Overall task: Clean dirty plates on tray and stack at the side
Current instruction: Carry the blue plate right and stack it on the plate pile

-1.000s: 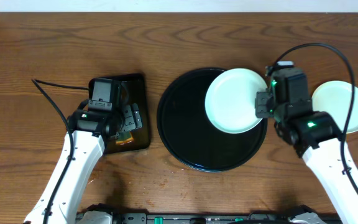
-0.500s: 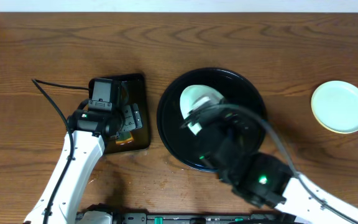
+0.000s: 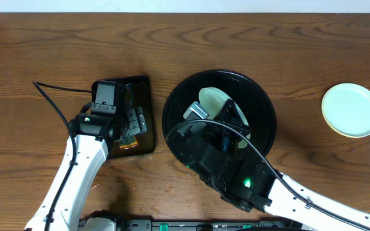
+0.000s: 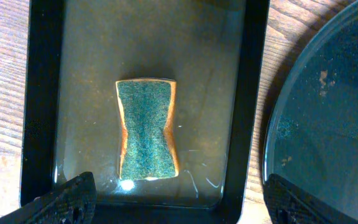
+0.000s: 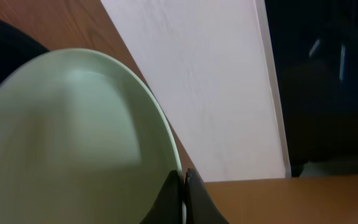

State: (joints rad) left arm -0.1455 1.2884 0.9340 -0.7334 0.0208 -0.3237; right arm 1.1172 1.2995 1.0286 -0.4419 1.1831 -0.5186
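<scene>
A pale mint plate hangs tilted above the middle of the large round black tray. In the right wrist view, my right gripper is shut on the rim of this plate. The right arm is raised high and hides most of the plate in the overhead view. My left gripper stands open over the near end of the small rectangular black tray, its fingers wide apart. The sponge lies just beyond them, untouched.
Another pale plate, with a yellowish edge showing beneath it, lies on the wood at the far right. The rectangular tray with a film of water sits left of the round tray. A black cable runs to the left arm.
The right arm has swung from the round tray's right side to over its middle and risen toward the camera, carrying the plate, which now tilts. The left arm has not moved.
</scene>
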